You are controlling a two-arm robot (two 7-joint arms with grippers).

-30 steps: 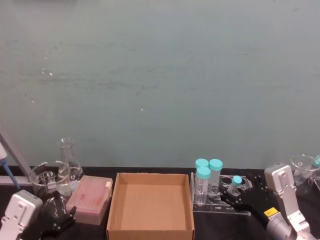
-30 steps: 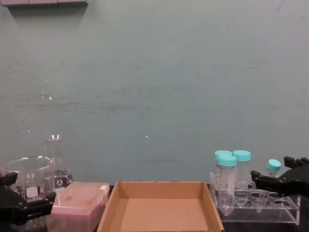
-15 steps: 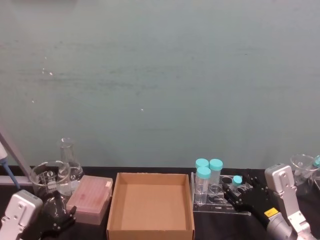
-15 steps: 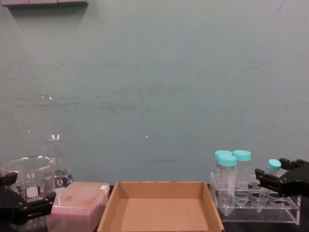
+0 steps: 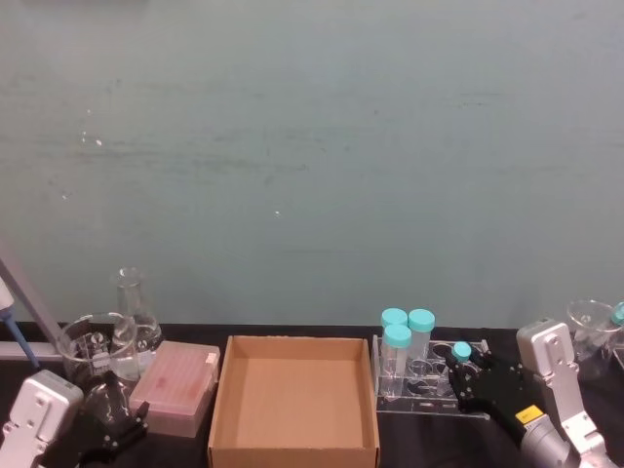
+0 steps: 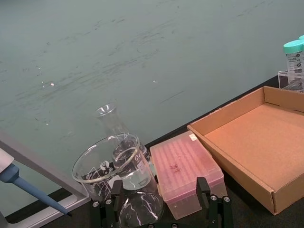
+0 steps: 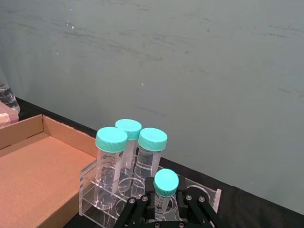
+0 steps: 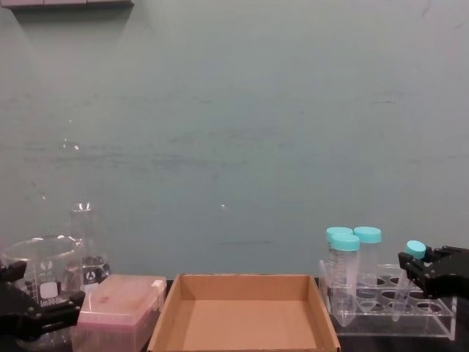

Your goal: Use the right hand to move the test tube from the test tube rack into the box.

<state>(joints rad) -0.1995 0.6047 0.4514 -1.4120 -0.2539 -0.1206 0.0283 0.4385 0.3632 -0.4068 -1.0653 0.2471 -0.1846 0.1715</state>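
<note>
Black left gripper (image 5: pixel 125 421) and right gripper (image 5: pixel 460 378), boxy silver-grey wrist housings (image 5: pixel 544 353), small yellow label (image 5: pixel 526 412) on the right one.

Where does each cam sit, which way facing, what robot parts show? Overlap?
Head: high, angled down at the table; left gripper and right gripper in the lower corners.
Chest: low, looking level across; both grippers at the edges.
Left wrist: faces the beaker and pink box; own fingers show.
Right wrist: faces the test tube rack; own fingers flank the test tube.
Shared: both wrist views catch the box.

Box (image 5: pixel 292 402), rack (image 5: pixel 434 408), beaker (image 5: pixel 88 353) on black table (image 5: pixel 409 441)
</note>
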